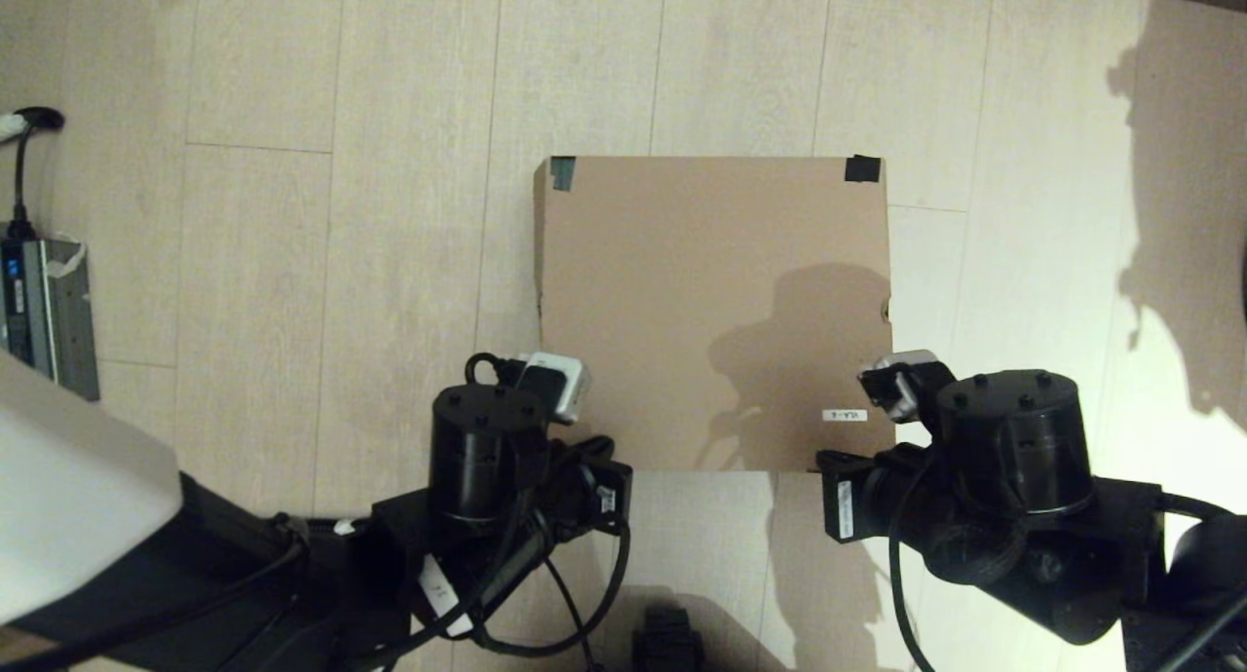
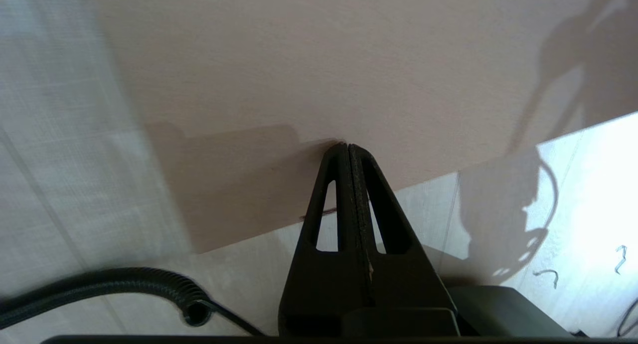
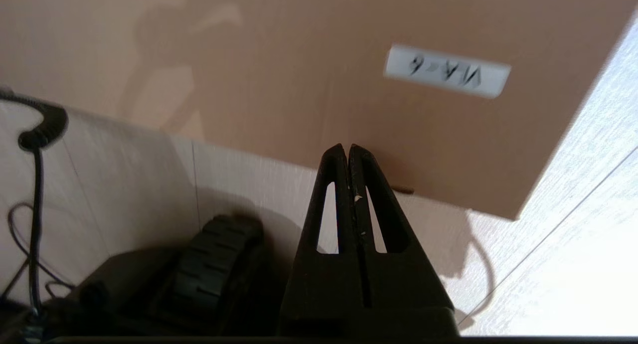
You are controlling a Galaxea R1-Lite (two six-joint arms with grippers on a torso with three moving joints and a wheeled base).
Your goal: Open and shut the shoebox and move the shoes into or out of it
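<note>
The shoebox (image 1: 711, 302) is a plain brown cardboard box lying on the floor with its lid down flat. Black tape (image 1: 862, 168) marks its far corners, and a small white label (image 1: 844, 415) sits near its near right corner. No shoes show in any view. My left arm (image 1: 482, 448) hangs over the box's near left corner. In the left wrist view my left gripper (image 2: 347, 145) is shut and empty, its tips over the lid (image 2: 319, 60) just inside the near edge. My right arm (image 1: 1013, 438) is at the near right corner. My right gripper (image 3: 346, 147) is shut and empty by the near edge, short of the label (image 3: 447, 71).
The box rests on a light wooden plank floor (image 1: 292, 263). A grey device (image 1: 44, 302) with a black cable (image 1: 21, 166) lies at the far left. My base's black wheel (image 3: 214, 264) is between my two arms, near the box's front.
</note>
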